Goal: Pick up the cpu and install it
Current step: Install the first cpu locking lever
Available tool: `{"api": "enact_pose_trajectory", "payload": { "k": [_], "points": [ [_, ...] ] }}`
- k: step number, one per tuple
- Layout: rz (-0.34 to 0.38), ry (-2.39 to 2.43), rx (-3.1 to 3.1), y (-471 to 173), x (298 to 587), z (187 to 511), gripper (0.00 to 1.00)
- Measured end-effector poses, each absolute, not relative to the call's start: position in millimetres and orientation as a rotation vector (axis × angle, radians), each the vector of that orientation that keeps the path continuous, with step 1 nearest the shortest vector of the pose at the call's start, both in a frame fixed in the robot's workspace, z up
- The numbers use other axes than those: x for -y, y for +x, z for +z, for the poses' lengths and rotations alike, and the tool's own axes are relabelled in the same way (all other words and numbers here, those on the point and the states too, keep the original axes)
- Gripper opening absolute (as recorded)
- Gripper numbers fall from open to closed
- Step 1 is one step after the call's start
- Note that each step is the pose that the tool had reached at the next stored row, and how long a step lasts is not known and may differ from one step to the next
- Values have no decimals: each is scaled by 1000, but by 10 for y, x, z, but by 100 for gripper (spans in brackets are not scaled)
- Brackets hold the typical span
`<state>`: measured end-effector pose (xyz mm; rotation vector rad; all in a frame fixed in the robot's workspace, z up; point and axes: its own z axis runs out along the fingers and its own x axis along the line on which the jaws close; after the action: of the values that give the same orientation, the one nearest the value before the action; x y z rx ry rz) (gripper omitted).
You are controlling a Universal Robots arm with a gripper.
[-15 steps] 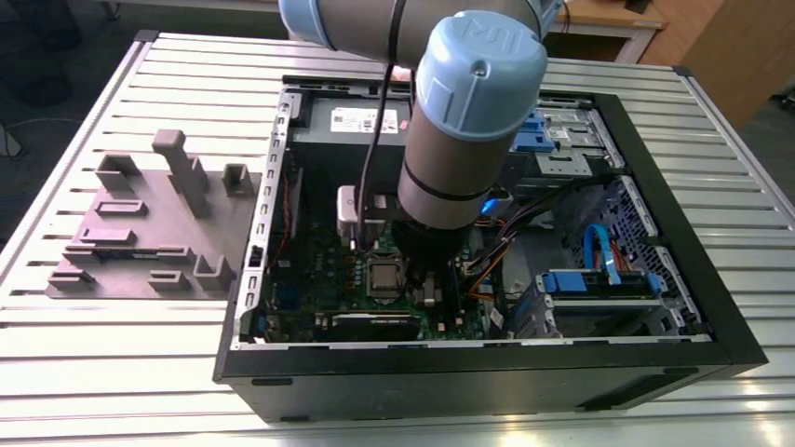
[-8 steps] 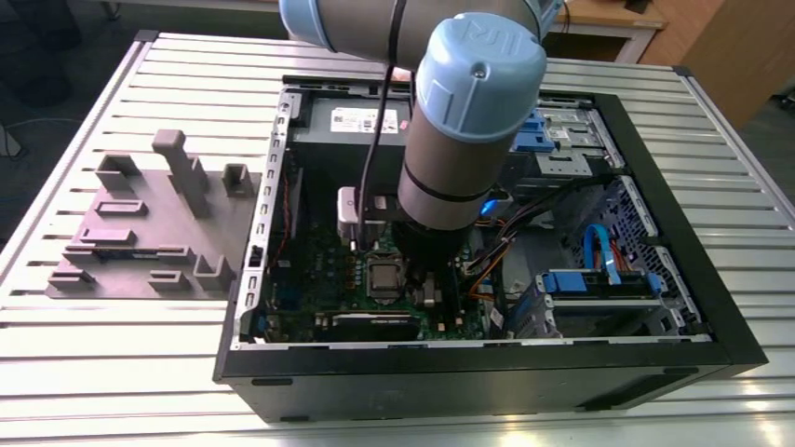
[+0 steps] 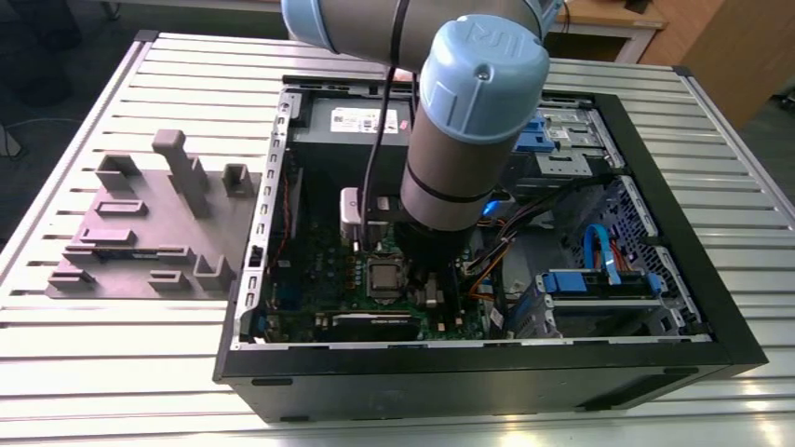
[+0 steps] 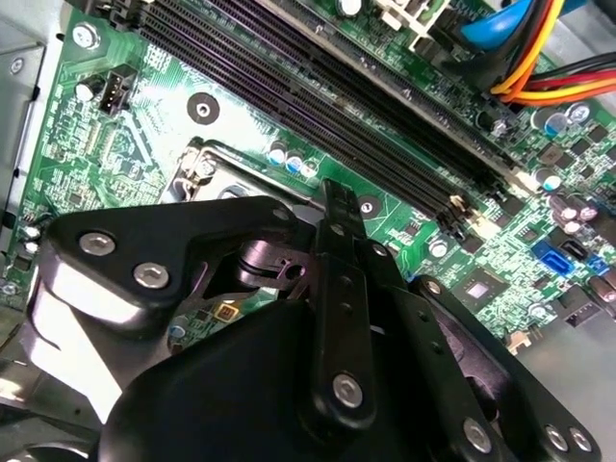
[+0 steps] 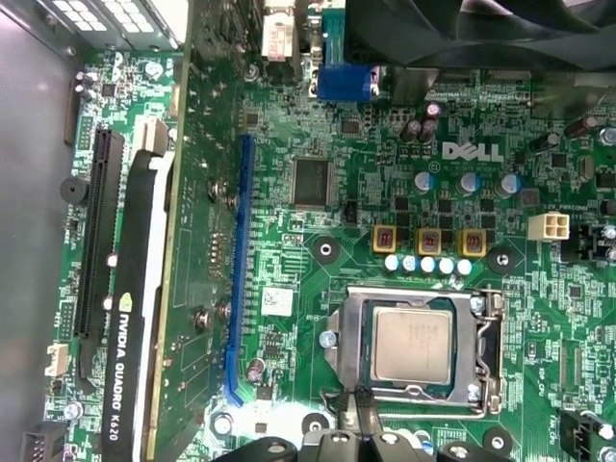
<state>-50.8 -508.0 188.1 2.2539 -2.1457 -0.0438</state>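
cpu seated in socket frame | claw above frame edge; fingertips hidden, spread unclear

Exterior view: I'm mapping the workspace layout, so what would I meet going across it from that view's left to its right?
Grey-purple plastic fixture block → left wall of the open computer case → cpu in its socket → blue drive bracket → right wall of the case.
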Motion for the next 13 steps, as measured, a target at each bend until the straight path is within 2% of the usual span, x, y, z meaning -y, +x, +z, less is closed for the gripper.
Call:
{"api": "enact_pose_trajectory", "payload": {
  "k": [13],
  "points": [
    [-46, 2255, 2147, -501, 5079, 1944, 10]
  ]
}}
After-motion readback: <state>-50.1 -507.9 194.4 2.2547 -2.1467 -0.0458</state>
